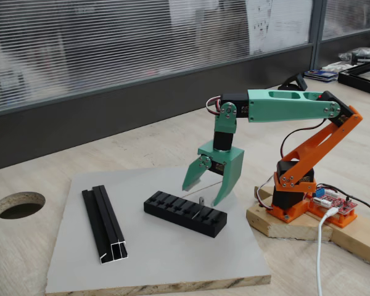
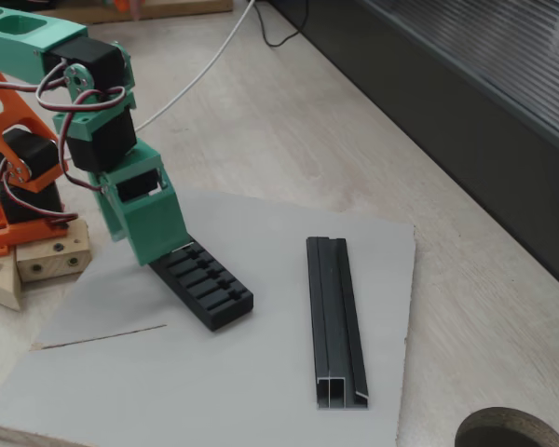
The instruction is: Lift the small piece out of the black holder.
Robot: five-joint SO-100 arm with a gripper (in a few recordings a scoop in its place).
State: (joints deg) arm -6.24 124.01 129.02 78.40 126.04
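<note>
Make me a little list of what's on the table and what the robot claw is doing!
gripper: open, pointing down over the holder's right end in this fixed view
small piece: thin grey tab standing up in a slot, between the fingers, not gripped
black holder: slotted block lying on the grey board
grey board: flat on the wooden table
black rail: long grooved bar, lying apart from the holder

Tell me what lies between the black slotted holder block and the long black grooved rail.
Nothing: between the black slotted holder block and the long black grooved rail only bare grey board shows, in both fixed views.
</note>
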